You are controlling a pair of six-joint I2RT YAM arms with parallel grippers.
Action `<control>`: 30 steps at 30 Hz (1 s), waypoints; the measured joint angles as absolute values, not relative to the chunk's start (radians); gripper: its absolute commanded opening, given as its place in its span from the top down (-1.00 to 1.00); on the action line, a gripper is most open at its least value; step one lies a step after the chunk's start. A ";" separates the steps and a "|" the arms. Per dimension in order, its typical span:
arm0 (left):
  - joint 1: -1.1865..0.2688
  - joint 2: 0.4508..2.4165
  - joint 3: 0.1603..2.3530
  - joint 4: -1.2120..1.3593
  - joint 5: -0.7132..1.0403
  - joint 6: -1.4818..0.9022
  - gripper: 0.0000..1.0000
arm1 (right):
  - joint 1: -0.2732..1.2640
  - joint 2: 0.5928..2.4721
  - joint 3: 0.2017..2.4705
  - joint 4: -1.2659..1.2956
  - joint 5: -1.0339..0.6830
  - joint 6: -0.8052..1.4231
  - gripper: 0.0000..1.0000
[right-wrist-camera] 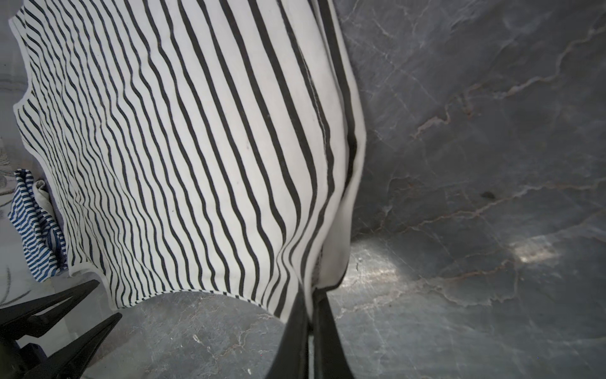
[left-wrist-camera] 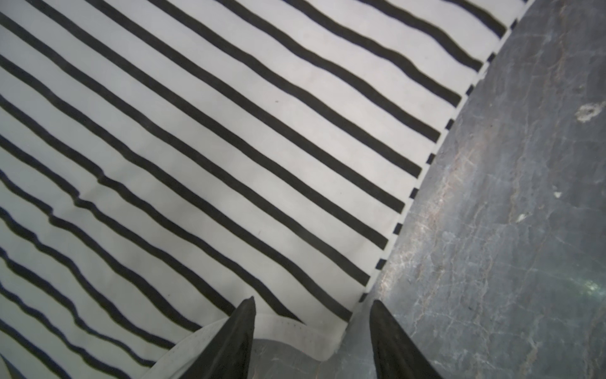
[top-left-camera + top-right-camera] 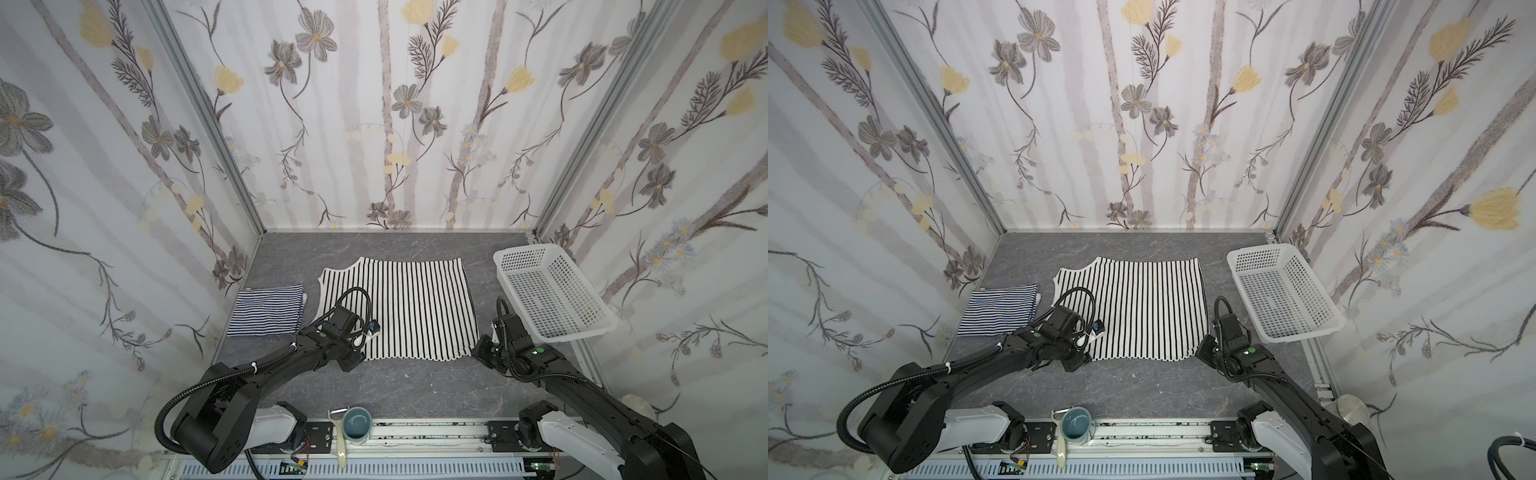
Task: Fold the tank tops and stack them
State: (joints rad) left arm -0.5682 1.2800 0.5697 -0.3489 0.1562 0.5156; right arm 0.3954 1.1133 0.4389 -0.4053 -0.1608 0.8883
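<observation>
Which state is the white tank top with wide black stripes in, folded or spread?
Spread: the white tank top with wide black stripes lies flat on the grey marbled table, beside the folded navy-striped tank top.

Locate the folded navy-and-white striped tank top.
The navy-and-white tank top lies left on the grey marbled table in both top views, beside the spread black-striped white tank top.

Soft, matt knit cloth makes up the black-striped tank top (image 3: pixel 415 307) and the navy-striped tank top (image 3: pixel 266 311). The grey marbled tabletop (image 3: pixel 415 386) looks smooth, with a faint sheen where light strikes. The perforated basket (image 3: pixel 552 291) is white plastic; the right gripper (image 1: pixel 310 295) is matt black.
</observation>
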 measured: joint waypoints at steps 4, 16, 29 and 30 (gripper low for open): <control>-0.589 1.293 0.558 -0.349 0.146 0.524 -0.13 | 0.397 1.127 0.467 -0.410 -0.158 0.888 1.00; -0.593 1.323 0.550 -0.326 0.142 0.545 0.65 | 0.399 1.157 0.480 -0.409 -0.150 0.876 1.00; -0.601 1.295 0.552 -0.393 0.207 0.558 0.96 | 0.398 1.131 0.495 -0.425 -0.124 0.869 1.00; -0.601 1.287 0.558 -0.419 0.228 0.562 0.97 | 0.398 1.119 0.495 -0.433 -0.124 0.869 1.00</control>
State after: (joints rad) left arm -0.6010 1.2865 0.5579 -0.4191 0.2276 0.5617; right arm 0.3981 1.1194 0.4953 -0.4328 -0.1242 0.8692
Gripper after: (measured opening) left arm 0.053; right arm 0.048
